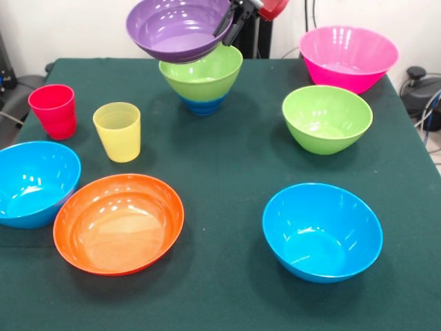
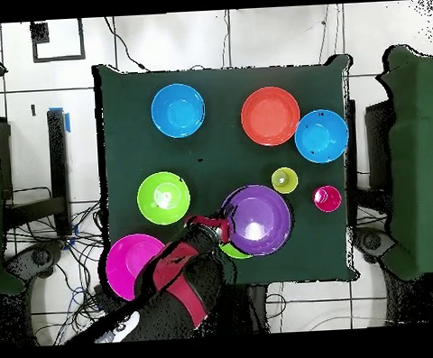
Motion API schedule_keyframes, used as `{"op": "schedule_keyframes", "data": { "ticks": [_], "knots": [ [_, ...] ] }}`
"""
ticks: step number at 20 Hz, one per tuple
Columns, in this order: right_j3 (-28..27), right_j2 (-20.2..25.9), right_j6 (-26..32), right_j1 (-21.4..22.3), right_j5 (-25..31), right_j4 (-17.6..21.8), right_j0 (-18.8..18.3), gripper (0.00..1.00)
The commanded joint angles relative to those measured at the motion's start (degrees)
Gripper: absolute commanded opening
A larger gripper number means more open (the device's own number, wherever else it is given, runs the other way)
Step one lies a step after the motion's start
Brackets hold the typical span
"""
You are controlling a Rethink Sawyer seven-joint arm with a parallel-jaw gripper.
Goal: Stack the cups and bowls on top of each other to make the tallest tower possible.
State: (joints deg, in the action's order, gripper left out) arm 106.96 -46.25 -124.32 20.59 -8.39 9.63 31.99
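My gripper [image 1: 231,21] is shut on the right rim of the purple bowl [image 1: 178,29] and holds it tilted in the air. The bowl hangs just above the tower, a lime green bowl [image 1: 201,74] nested on the small dark blue bowl [image 1: 202,105] at the table's far middle. In the overhead view the purple bowl [image 2: 258,218] covers most of the tower, with the gripper [image 2: 224,226] at its left rim. The red cup [image 1: 54,110] and the yellow cup [image 1: 118,131] stand upright at the left.
Loose bowls stand on the green table [image 1: 227,165]: a light blue one [image 1: 33,183] at the left edge, orange [image 1: 118,222] front left, light blue [image 1: 322,231] front right, lime green [image 1: 326,117] right, big pink [image 1: 348,57] at the far right corner.
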Motion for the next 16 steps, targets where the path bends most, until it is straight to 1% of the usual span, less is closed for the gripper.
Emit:
{"op": "schedule_keyframes", "data": {
  "ticks": [1, 7, 13, 16],
  "knots": [
    [4.4, 4.9, -10.0, -2.3, -3.7, -3.3, 0.1, 0.0],
    [5.6, 5.0, -9.6, -2.0, -4.2, -4.1, 0.8, 0.0],
    [6.5, 4.9, -9.8, -2.6, -4.9, -5.0, 1.8, 0.0],
    [6.6, 5.2, -9.6, -2.8, -5.2, -5.3, 1.7, 0.0]
  ]
}}
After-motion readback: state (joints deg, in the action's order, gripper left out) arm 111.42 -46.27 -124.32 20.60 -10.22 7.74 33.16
